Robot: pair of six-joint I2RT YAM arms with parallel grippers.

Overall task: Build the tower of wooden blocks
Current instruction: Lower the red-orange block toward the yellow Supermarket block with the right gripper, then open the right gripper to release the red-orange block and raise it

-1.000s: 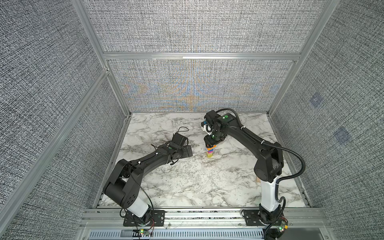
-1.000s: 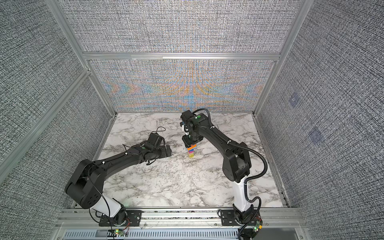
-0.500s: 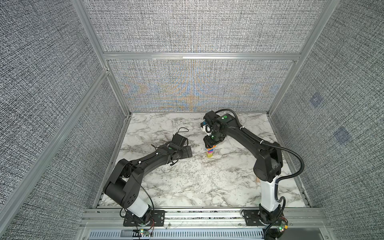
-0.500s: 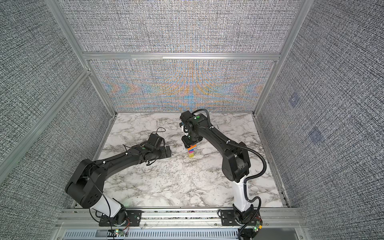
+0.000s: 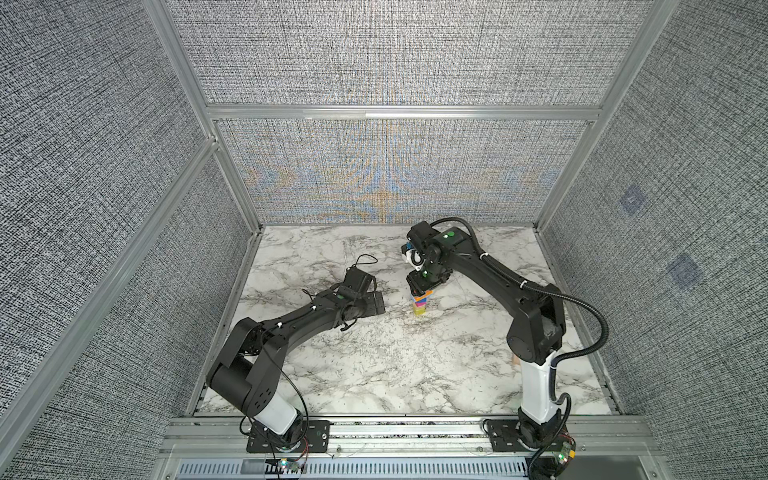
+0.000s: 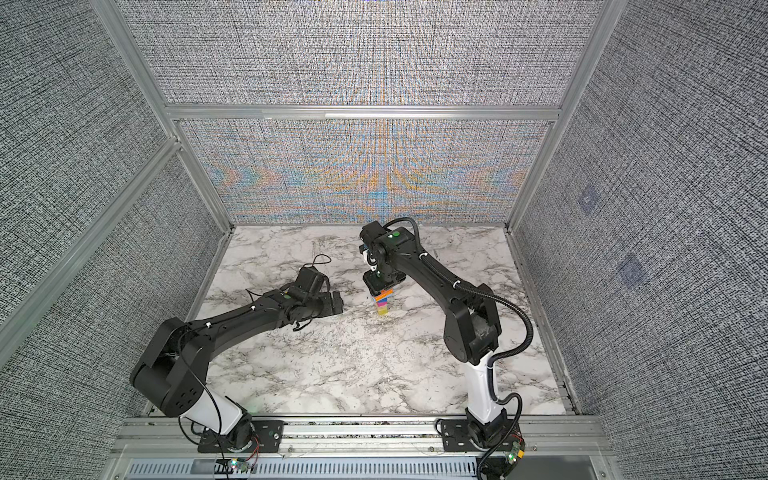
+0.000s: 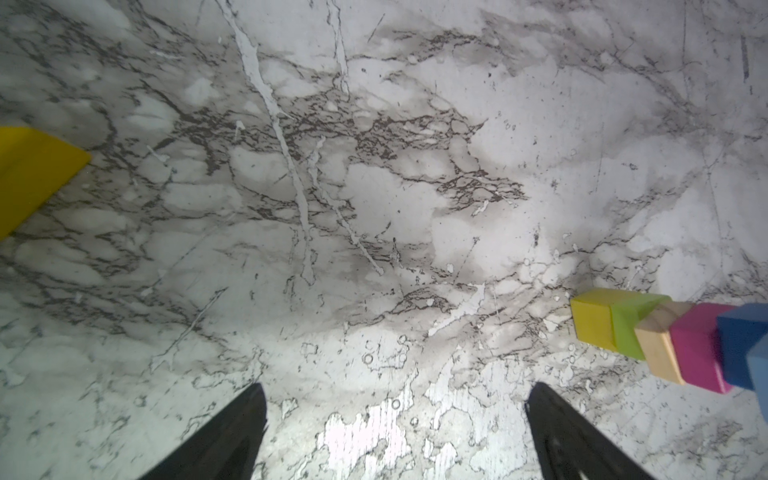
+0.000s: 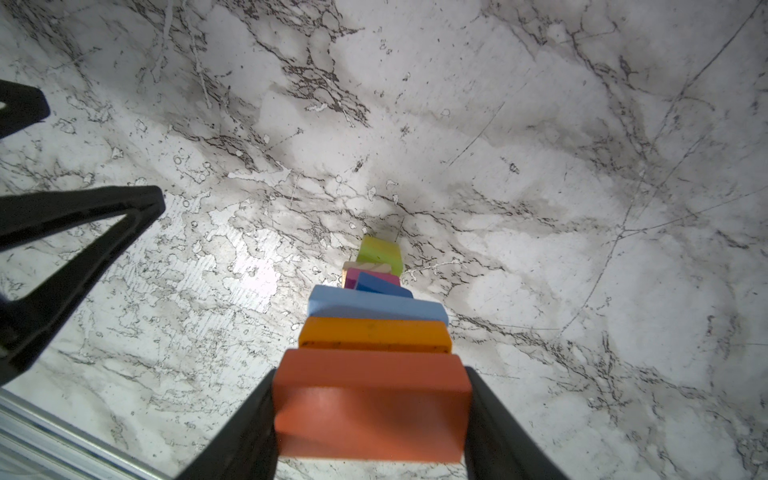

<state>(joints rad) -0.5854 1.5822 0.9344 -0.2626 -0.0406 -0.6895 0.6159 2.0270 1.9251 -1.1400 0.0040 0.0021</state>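
left gripper (image 7: 397,390): jaws wide apart, low | right gripper (image 8: 370,374): jaws part-closed, pointing down

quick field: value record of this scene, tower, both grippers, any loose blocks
tower: one narrow column on the marble table
tower colours, bottom up: yellow-lime, plain wood, magenta, dark blue, light blue, orange
right gripper: opening around a red-orange block, right over the tower's top
block seated on tower: cannot tell
left gripper: open, empty, over bare marble, apart from the tower
loose block: yellow wedge lying on the table, away from the tower
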